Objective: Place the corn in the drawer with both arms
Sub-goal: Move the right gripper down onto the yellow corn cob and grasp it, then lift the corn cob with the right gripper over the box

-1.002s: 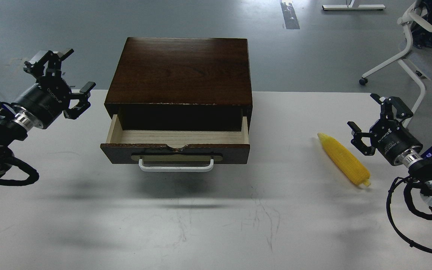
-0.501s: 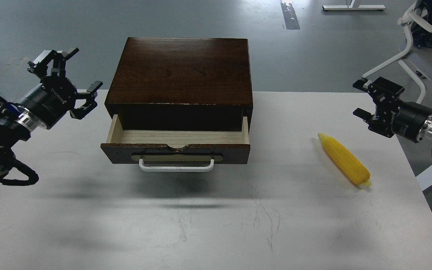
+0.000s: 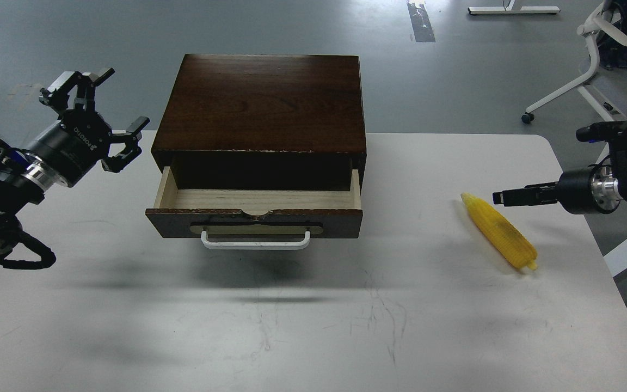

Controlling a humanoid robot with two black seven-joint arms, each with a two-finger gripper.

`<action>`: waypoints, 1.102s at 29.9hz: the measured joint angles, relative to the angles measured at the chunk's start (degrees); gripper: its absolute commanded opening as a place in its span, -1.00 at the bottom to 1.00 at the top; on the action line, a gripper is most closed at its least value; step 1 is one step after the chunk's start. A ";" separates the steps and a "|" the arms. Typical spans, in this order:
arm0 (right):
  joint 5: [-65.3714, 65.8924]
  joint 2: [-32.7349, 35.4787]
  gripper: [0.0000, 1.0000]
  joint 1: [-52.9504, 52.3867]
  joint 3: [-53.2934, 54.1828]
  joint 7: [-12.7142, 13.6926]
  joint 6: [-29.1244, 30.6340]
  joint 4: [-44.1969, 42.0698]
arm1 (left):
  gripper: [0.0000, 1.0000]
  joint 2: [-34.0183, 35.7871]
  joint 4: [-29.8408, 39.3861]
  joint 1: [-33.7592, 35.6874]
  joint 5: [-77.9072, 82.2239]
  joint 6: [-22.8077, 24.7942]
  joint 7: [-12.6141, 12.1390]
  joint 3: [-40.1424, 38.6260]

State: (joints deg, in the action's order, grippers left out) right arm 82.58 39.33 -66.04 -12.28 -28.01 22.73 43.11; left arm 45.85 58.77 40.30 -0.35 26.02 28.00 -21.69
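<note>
Right of the open drawer point(image 3: 253, 209), corn point(image 3: 499, 231) lies on the tabletop point(image 3: 313, 326); left end effector point(image 3: 104, 117) spread, right end effector point(image 3: 504, 197) unclear.

Corn point(image 3: 499, 232) on table point(image 3: 313, 326), drawer point(image 3: 259, 209) open, perhaps empty

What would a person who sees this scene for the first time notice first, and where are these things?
The bright yellow corn stands out most; it lies slantwise on the white table, right of the box. Next is the dark wooden box at the centre back, with its drawer pulled open, the pale inside bare. At the left, the left gripper hovers with fingers spread beside the box; the right gripper, seen edge-on, points at the corn.
</note>
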 measured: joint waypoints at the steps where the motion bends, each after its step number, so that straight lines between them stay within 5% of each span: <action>1: 0.12 -0.69 1.00 -0.50 -1.09 0.00 -0.37 -0.29 | 0.97 0.00 0.03 0.02 0.00 0.00 0.00 -0.03; 16: 0.30 -6.75 0.97 0.11 -8.66 0.00 -2.94 -2.85 | 0.97 0.47 0.04 -0.04 0.00 0.00 0.00 -0.39; 22: 0.31 -6.48 0.79 0.22 -10.89 0.00 -2.95 -2.76 | 0.97 0.47 0.03 -0.05 0.01 0.00 0.00 -0.88; 25: 0.30 -6.46 0.33 0.30 -11.19 0.00 -2.95 -2.48 | 0.97 0.63 0.03 -0.11 0.01 0.03 0.00 -1.00; 27: 0.30 -6.46 -0.28 0.36 -11.58 0.00 -2.95 -2.31 | 0.97 0.79 0.03 -0.15 0.01 0.17 0.00 -1.05; 28: 0.30 -6.46 -0.76 0.37 -11.92 0.00 -2.95 -2.23 | 0.97 0.83 0.03 -0.16 0.01 0.21 0.00 -1.08; 33: 0.27 -5.98 -1.00 0.37 -13.34 0.00 -2.95 -1.03 | 0.97 0.89 0.03 -0.21 -0.08 0.50 0.00 -1.20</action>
State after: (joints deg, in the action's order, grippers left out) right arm 82.85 33.35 -65.68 -25.62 -28.01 19.77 42.08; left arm 46.75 58.80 40.09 -0.43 26.51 28.00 -22.89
